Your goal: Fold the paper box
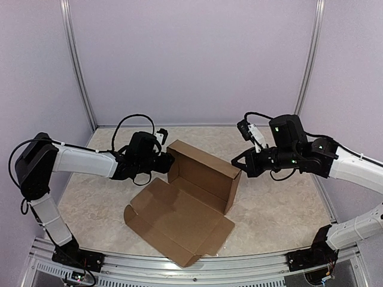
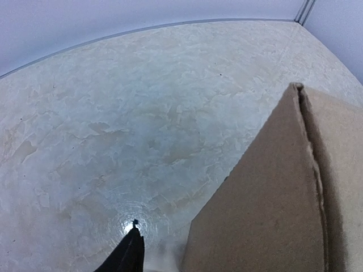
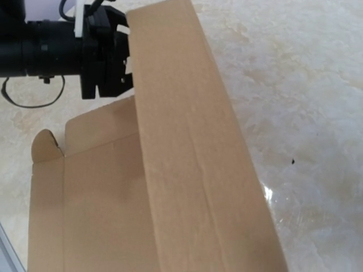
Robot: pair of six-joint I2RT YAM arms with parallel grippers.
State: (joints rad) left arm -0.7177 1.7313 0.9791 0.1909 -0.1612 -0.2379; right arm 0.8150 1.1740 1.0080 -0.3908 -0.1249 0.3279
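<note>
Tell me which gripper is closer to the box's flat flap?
Left. The left gripper is by the upright wall's left end, just behind the flat flap; the right gripper is past the other end.

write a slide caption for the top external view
Half-folded paper box, near panel flat, with left gripper at one end and right gripper at the other

left arm [image 1: 84,160]: white shell, black joints, looped black cable | right arm [image 1: 359,168]: same, green lights
</note>
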